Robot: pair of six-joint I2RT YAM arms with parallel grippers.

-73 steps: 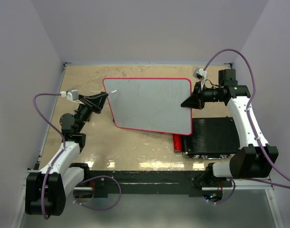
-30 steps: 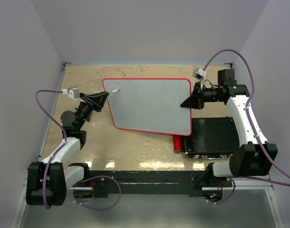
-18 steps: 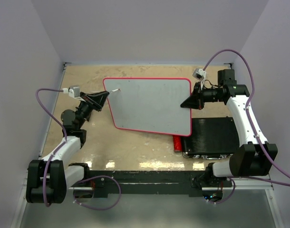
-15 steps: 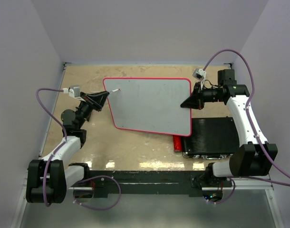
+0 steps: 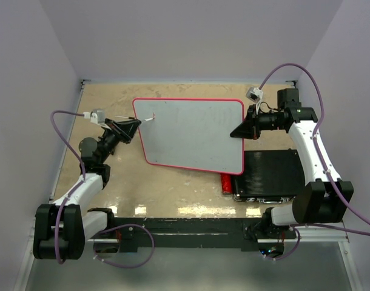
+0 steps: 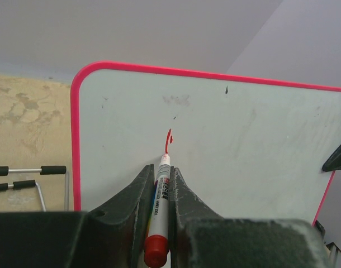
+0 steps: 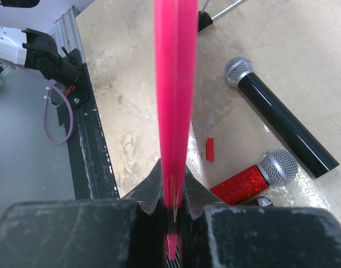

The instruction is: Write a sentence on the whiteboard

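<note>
Red-framed, glossy white rectangular whiteboard point(image 5: 191, 133) sits raised at a tilt above the beige surface point(image 5: 173, 189). The right hand point(image 7: 172, 187) is clamped on the board's right edge. The left hand point(image 6: 162, 170) grips a white marker with a red end point(image 6: 161, 195). Just ahead of its fingers, the marker tip meets the foot of one short red marker stroke point(image 6: 168, 138) on the board.

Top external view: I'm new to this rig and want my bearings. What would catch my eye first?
The big red-framed whiteboard dominates the middle, its right edge clamped in the right gripper. At its upper left corner the left gripper holds a marker to the board, where the sentence is just one short red stroke. Two microphones lie on the table under the board.
</note>
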